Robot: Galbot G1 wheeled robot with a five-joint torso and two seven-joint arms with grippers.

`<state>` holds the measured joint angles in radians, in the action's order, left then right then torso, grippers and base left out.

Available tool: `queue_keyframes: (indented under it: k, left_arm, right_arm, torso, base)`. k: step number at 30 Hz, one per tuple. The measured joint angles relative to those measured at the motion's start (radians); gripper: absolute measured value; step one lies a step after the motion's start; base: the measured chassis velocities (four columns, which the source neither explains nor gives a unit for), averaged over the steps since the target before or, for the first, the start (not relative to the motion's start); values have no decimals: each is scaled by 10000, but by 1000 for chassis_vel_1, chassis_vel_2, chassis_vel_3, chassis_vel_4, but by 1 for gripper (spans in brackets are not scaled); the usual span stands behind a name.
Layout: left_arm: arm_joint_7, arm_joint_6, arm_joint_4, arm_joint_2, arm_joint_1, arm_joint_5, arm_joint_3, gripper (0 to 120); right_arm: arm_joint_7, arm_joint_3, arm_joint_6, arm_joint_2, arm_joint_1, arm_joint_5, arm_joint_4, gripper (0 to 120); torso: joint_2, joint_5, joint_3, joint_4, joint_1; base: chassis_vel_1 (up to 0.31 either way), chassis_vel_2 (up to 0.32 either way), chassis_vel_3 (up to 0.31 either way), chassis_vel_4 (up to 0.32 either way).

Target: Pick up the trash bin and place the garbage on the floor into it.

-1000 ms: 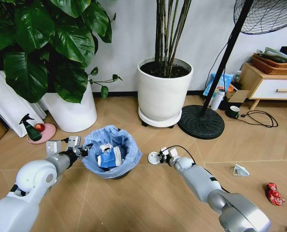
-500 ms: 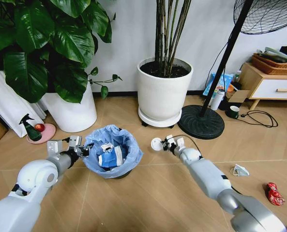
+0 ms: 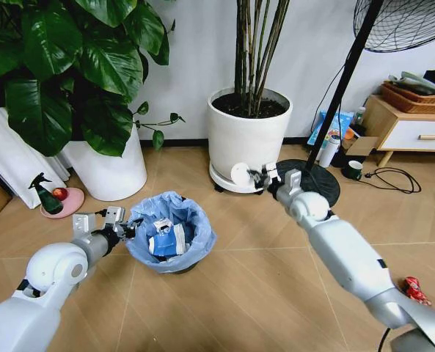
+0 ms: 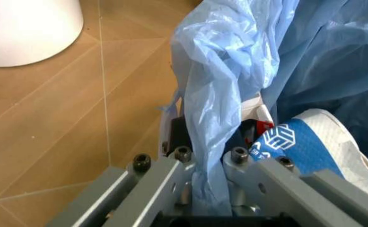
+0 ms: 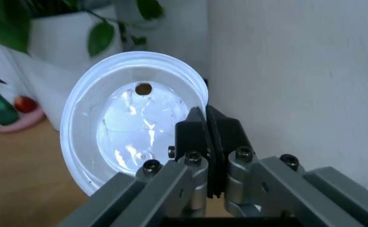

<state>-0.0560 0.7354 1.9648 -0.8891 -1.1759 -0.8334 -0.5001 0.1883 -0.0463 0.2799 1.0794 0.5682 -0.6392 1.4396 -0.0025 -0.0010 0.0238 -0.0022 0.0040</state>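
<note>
The small round black trash bin lined with crinkled light-blue plastic (image 3: 171, 238) stands on the light brown chevron-plank wooden floor (image 3: 246, 293), its rim and liner pinched between the closed jaws of the left end effector (image 3: 123, 229); scraps already lie inside. The right end effector (image 3: 255, 177) is raised in front of the large white plant pot (image 3: 249, 137), pressed together on the edge of a white round plastic lid (image 3: 240, 173). To do this step well, I judge the lid should be carried until it is squarely above the bin's opening before the jaws part, since a light disc can drift or catch the liner. The bin's black wall is mostly hidden under plastic, and a red scrap (image 3: 414, 290) is partly hidden behind the right arm.
</note>
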Motion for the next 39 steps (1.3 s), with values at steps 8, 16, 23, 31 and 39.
queue_keyframes:
  k: [8, 16, 23, 31, 39]
  left_arm:
    - [-21, 0, -196, 101, 453, -93, 417, 0]
    - [-87, 0, -555, -26, 1166, -151, 1049, 0]
    - [-196, 0, -793, -84, 1672, -273, 1446, 0]
    - [-208, 0, -903, -68, 1863, -310, 1519, 0]
    - [-207, 0, -916, -85, 1895, -311, 1534, 0]
  right_arm:
    - [-134, 727, 344, -368, -275, -1000, 1907, 0]
    - [-100, 2128, 554, -473, -659, -1848, 3384, 0]
    - [-6, 2887, 693, -603, -576, -1874, 3947, 0]
    - [117, 3220, 693, -784, -471, -1500, 3893, 0]
    - [58, 3325, 696, -727, -503, -1483, 3816, 25]
  torso:
    - [0, 1, 0, 0, 0]
    - [0, -2, 0, 1, 0]
    - [0, 0, 1, 0, 0]
    - [0, 2, 1, -1, 0]
    - [0, 1, 1, 0, 0]
  base:
    - [0, 0, 0, 0]
    - [0, 0, 0, 0]
    - [0, 0, 0, 0]
    - [0, 0, 0, 0]
    - [0, 0, 0, 0]
